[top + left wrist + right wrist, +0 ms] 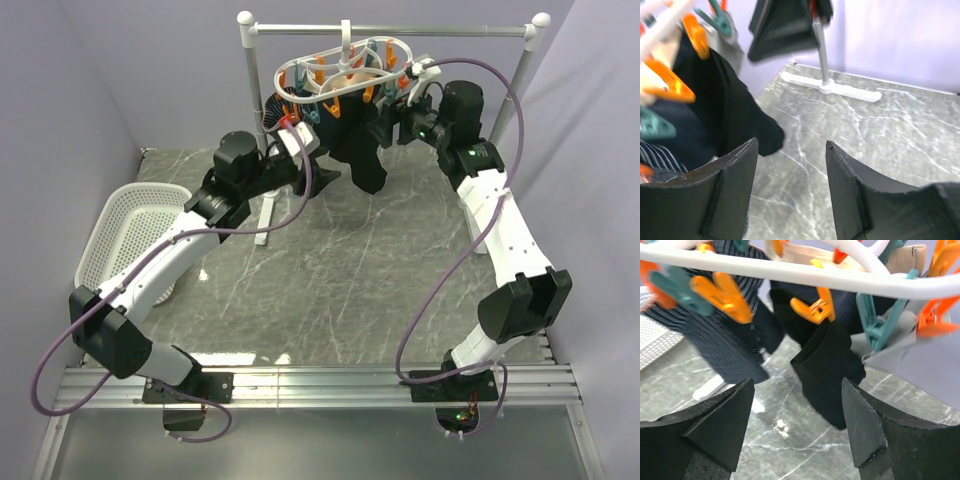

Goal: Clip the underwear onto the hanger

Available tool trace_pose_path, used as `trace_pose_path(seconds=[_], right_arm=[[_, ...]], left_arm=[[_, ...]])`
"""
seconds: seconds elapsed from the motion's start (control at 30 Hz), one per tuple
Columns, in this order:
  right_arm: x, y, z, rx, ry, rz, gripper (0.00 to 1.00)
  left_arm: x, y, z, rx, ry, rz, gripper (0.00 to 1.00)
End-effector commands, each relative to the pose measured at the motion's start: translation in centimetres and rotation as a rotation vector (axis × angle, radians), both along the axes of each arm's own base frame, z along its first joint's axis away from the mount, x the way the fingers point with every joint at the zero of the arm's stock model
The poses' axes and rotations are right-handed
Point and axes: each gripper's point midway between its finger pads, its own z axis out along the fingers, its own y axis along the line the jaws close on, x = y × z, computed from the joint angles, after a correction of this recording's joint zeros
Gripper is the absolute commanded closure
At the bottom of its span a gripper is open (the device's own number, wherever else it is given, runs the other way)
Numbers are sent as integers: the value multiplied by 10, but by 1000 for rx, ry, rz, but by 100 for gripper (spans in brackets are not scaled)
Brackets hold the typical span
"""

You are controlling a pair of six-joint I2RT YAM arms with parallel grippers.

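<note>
Reaches up with left gripper (pixel 296 135) (pixel 790 150) to hanger (pixel 345 60) left end, jaws spread, gripping nothing. Mirrors with right gripper (pixel 400 100) (pixel 796 390) opposite, likewise wide, empty. Finds underwear (pixel 360 150) (pixel 827 365) hanging mid-hanger between both. Notes striped garment (pixel 725 345) crowding alongside, grey piece (pixel 920 365) too; basket (pixel 125 230) lower left.

From above, the top edge of the underwear (pixel 362 150) is lost behind the hanger (pixel 345 68) and the dark heads of the left pincer (pixel 298 130) and right pincer (pixel 392 108). Whether the cloth is clipped cannot be told there, and the fingertips are too small to read against the black. In the left wrist view the pegs (pixel 670 82) are blurred and cut by the left edge, while in the right wrist view the hanger's rim runs off both sides and the grey piece (pixel 920 365) is cut by the right edge.
</note>
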Motion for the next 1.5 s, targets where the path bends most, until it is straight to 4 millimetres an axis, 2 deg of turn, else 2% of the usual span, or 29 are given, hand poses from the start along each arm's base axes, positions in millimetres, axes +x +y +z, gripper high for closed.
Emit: trace_pose_path(seconds=[0.0, 0.1, 0.2, 0.27, 0.3, 0.37, 0.43, 0.47, 0.5, 0.6, 0.63, 0.8, 0.83, 0.93, 1.07, 1.2, 1.33, 1.47], right_arm=[[-28, 0, 44, 59, -90, 71, 22], [-34, -4, 48, 76, -76, 85, 23], [-38, -8, 52, 119, -68, 95, 23], [-45, -6, 62, 159, -88, 116, 22], [-49, -4, 58, 179, -69, 136, 16], [-53, 0, 66, 213, -83, 159, 8], [-54, 4, 71, 250, -77, 174, 9], [-55, 8, 78, 290, -81, 183, 12], [-50, 7, 80, 302, -88, 146, 20], [-53, 19, 77, 308, -110, 131, 35], [-51, 19, 83, 317, -152, 111, 38], [-48, 42, 83, 342, -236, 126, 54], [-47, 45, 87, 345, -263, 128, 55], [-38, 54, 81, 359, -279, 111, 57], [-26, 53, 88, 406, -337, 71, 62], [-18, 65, 82, 403, -328, 80, 64], [-19, 77, 76, 409, -317, 102, 63], [-17, 82, 72, 413, -317, 104, 61]], left_arm=[[-12, 1, -9, -46, 33, -39, 38], [-3, 14, -13, -84, 27, -22, 34], [3, 20, 3, -129, -36, -10, 32], [6, 18, 13, -164, -63, -22, 31], [7, 18, 15, -176, -70, -27, 31], [8, 16, 23, -224, -91, -36, 29], [16, 19, 20, -264, -85, 6, 27], [18, 20, 21, -280, -90, 22, 27], [22, 21, 20, -299, -102, 38, 27], [31, 26, 24, -344, -101, 91, 28], [33, 27, 26, -354, -111, 110, 28], [41, 25, 22, -395, -135, 206, 31], [39, 24, 24, -405, -146, 205, 30], [37, 17, 21, -413, -153, 205, 30], [39, 12, 21, -418, -150, 208, 30], [48, 12, 16, -420, -141, 247, 29], [66, 19, 11, -436, -121, 329, 27], [70, 18, 10, -441, -127, 328, 27]])
